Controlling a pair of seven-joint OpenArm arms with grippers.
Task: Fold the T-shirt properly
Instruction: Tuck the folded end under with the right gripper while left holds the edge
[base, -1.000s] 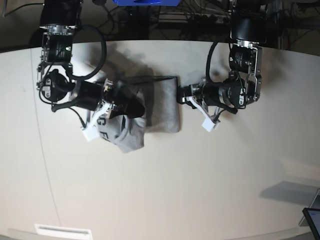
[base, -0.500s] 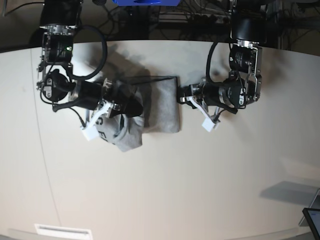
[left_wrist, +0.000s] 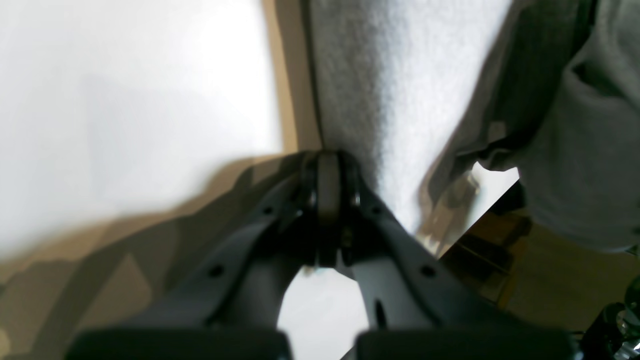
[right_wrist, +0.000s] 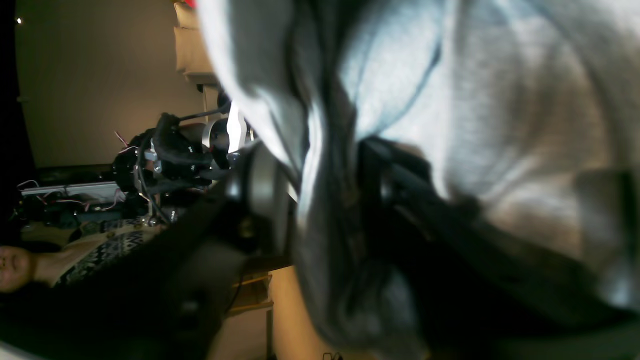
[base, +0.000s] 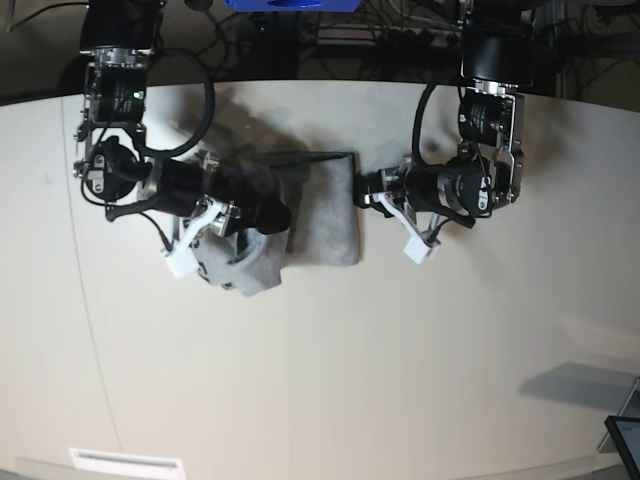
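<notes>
A pale table (base: 330, 380) fills the base view, its curved far edge running just behind both arms; the wide near half lies bare, with open surface to either side of the work.

The T-shirt (base: 325, 205), heather grey, sits toward the far middle of the table as a partly folded bundle. Its flat, folded panel runs lengthwise from the far edge toward the camera, straight-sided on the side facing the left arm; the other side is bunched and lifted around the right arm's tool, hanging in loose folds.

The right arm reaches in low from the base view's left, forearm nearly level, its right gripper (right_wrist: 320, 200) buried in the cloth. The wrist view shows its jaws standing apart with a hanging fold of grey fabric running between them; whether they press on it cannot be told.

The left arm stands at the base view's right, forearm level and pointing at the shirt's straight edge. The left gripper (left_wrist: 327, 200) has its jaws pressed together, tips at that edge, pinching the cloth.
</notes>
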